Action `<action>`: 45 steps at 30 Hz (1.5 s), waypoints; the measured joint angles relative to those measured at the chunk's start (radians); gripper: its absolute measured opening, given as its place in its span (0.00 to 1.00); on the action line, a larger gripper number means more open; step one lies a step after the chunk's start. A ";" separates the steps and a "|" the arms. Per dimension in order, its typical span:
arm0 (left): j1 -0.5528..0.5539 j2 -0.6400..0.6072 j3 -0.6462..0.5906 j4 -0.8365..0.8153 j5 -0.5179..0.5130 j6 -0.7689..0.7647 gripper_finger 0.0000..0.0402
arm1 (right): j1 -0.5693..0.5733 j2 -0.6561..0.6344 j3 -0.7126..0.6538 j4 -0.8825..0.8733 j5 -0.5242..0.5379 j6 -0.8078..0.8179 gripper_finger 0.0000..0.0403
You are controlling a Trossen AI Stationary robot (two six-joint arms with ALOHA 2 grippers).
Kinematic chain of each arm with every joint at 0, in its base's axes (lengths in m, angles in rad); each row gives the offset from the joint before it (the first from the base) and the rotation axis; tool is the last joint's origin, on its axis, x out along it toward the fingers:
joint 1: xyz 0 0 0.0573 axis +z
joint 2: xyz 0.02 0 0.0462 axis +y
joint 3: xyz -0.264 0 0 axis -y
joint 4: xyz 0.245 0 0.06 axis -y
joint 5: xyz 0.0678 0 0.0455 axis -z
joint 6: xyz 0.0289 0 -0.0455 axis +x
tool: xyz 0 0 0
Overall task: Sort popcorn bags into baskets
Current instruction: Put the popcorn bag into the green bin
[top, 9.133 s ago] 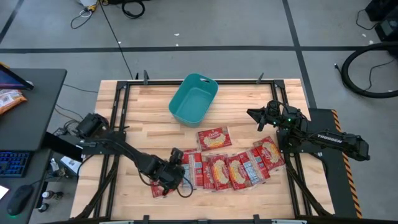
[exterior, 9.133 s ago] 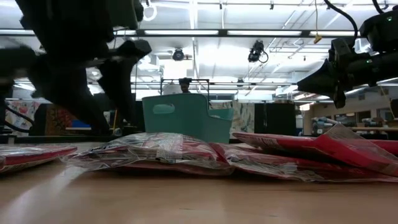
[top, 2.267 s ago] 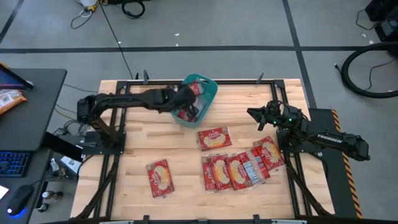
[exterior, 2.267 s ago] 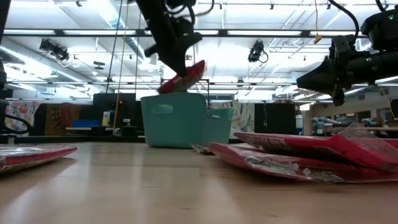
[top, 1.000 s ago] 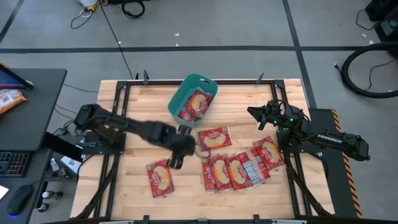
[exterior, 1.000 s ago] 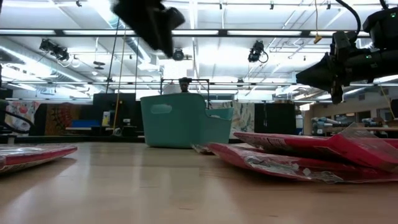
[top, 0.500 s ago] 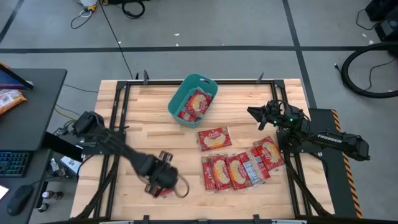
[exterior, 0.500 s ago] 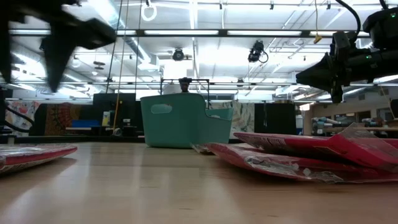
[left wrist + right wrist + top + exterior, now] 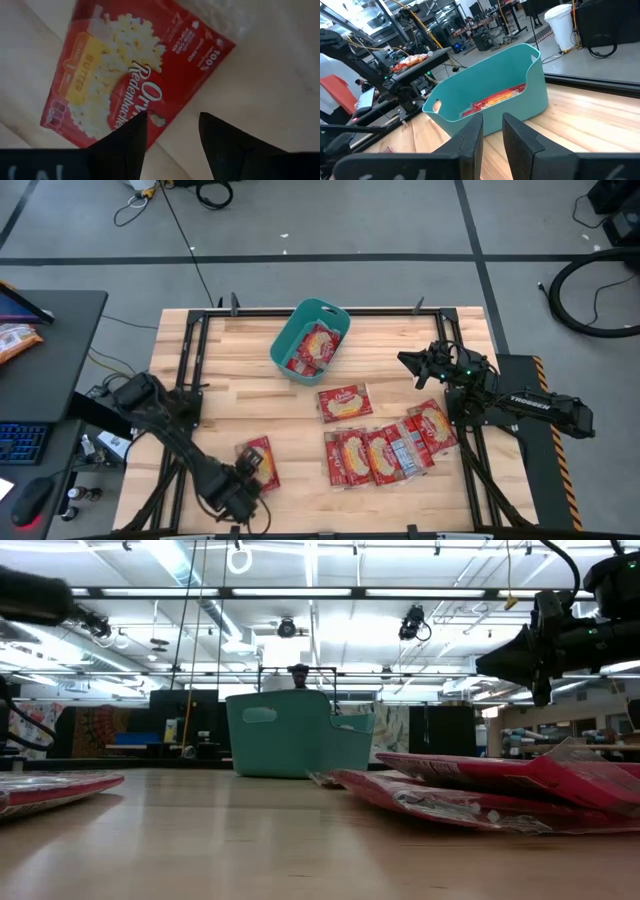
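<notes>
The teal basket [image 9: 309, 340] stands near the far edge with two red popcorn bags [image 9: 315, 347] lying in it; the right wrist view shows one against the inner wall. A lone bag [image 9: 258, 462] lies flat near the near edge. My left gripper [image 9: 244, 482] hovers over its near end, open, with the bag [image 9: 125, 75] below the fingertips [image 9: 172, 120]. Another bag [image 9: 345, 402] lies mid-table, and several overlap in a row [image 9: 385, 450]. My right gripper [image 9: 412, 370] waits open above the table's right side, pointing at the basket [image 9: 490, 95].
Bare wood lies between the lone bag and the row of bags [image 9: 480, 790]. In the low view the basket [image 9: 280, 735] stands far back and the lone bag [image 9: 50, 788] at the left. A desk with a keyboard and an orange snack bag [image 9: 15, 340] is beyond the left edge.
My left gripper has swept from the middle of the table, just near of the basket, toward the near-left corner and now stands over the lone bag's near end. It stays open. Two bags have gone into the basket, which has not moved.
</notes>
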 joint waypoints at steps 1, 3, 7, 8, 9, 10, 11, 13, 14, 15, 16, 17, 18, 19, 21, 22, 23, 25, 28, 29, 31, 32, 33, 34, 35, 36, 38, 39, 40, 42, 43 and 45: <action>-0.007 0.011 0.000 0.000 -0.015 0.009 0.45 | 0.000 0.000 0.000 0.000 0.000 0.000 0.19; -0.019 0.030 0.000 -0.004 -0.052 0.036 0.45 | 0.000 0.000 0.000 -0.001 0.000 0.000 0.19; -0.030 0.063 0.000 -0.014 -0.093 0.060 0.45 | 0.000 0.000 0.000 0.000 0.000 0.000 0.19; -0.031 0.069 0.000 -0.018 -0.090 0.060 0.45 | 0.000 0.000 0.000 0.000 0.000 0.000 0.19; -0.033 0.074 0.000 -0.023 -0.083 0.059 0.45 | 0.000 0.000 0.000 0.000 0.000 0.000 0.19; -0.033 0.079 0.000 -0.031 -0.077 0.059 0.45 | 0.000 0.000 0.000 -0.001 0.000 0.000 0.19; -0.035 0.081 0.000 -0.038 -0.074 0.059 0.45 | 0.000 0.000 0.000 0.000 0.000 0.000 0.19; -0.040 0.081 0.000 -0.039 -0.082 0.059 0.45 | 0.000 0.000 0.000 0.000 0.000 0.000 0.19; -0.040 0.081 0.000 -0.038 -0.091 0.058 0.45 | 0.000 0.000 0.000 0.000 0.000 0.000 0.19; -0.040 0.081 0.000 -0.036 -0.097 0.058 0.45 | 0.000 0.000 0.000 0.000 0.000 0.000 0.19; -0.040 0.081 0.000 -0.036 -0.099 0.058 0.45 | 0.000 0.000 0.000 -0.001 0.000 0.000 0.19; -0.040 0.081 0.000 -0.036 -0.099 0.058 0.45 | 0.000 0.000 0.000 0.000 0.000 0.000 0.19; -0.040 0.081 0.000 -0.035 -0.099 0.058 0.45 | 0.000 0.000 0.000 0.000 0.000 0.000 0.19; -0.040 0.082 0.000 -0.032 -0.100 0.058 0.44 | 0.000 0.000 0.000 -0.001 0.000 0.000 0.19; -0.040 0.091 0.000 -0.025 -0.095 0.055 0.43 | 0.000 0.000 0.000 -0.001 0.000 0.000 0.19; -0.040 0.097 0.000 -0.022 -0.092 0.051 0.42 | 0.000 0.000 0.000 -0.001 0.000 0.000 0.19; -0.040 0.104 0.000 -0.019 -0.087 0.045 0.41 | 0.000 0.000 0.000 -0.001 0.000 0.000 0.19; -0.038 0.117 0.001 -0.014 -0.086 0.034 0.38 | 0.000 0.000 0.000 -0.001 0.000 0.000 0.19; -0.038 0.130 0.003 -0.009 -0.095 0.029 0.34 | 0.000 0.000 0.000 -0.001 0.000 0.000 0.19; -0.038 0.131 0.003 -0.009 -0.098 0.026 0.32 | 0.000 0.000 0.000 -0.001 0.000 0.000 0.19; -0.036 0.131 0.003 -0.009 -0.098 0.010 0.28 | 0.000 0.000 0.000 -0.001 0.000 0.000 0.19; -0.033 0.131 0.002 -0.009 -0.097 -0.001 0.26 | 0.000 0.000 0.000 -0.001 0.000 0.000 0.19; -0.032 0.129 0.002 -0.009 -0.095 -0.024 0.23 | 0.000 0.000 0.000 -0.001 0.000 0.000 0.19; -0.030 0.127 0.002 -0.010 -0.096 -0.049 0.21 | 0.000 0.000 0.000 -0.001 0.000 0.000 0.19; -0.026 0.127 0.004 -0.014 -0.099 -0.075 0.18 | 0.000 0.000 0.000 -0.001 0.000 0.000 0.19; -0.021 0.128 0.009 -0.021 -0.103 -0.102 0.16 | 0.000 0.000 0.000 -0.001 0.000 0.000 0.19; -0.006 0.130 0.022 -0.055 -0.119 -0.150 0.11 | 0.000 0.000 0.000 -0.001 0.000 0.000 0.19; 0.006 0.131 0.030 -0.074 -0.127 -0.166 0.09 | 0.000 0.000 0.000 -0.001 0.000 0.000 0.19; 0.021 0.131 0.040 -0.094 -0.131 -0.177 0.06 | 0.000 0.000 0.000 -0.001 0.000 0.000 0.19; 0.052 0.131 0.064 -0.135 -0.135 -0.178 0.03 | 0.000 0.000 0.000 -0.001 0.000 0.000 0.19; 0.069 0.130 0.076 -0.157 -0.135 -0.178 0.02 | 0.000 0.000 0.000 -0.001 0.000 0.000 0.19; 0.109 0.126 0.104 -0.195 -0.141 -0.179 0.02 | 0.000 0.000 0.000 -0.001 0.000 0.000 0.19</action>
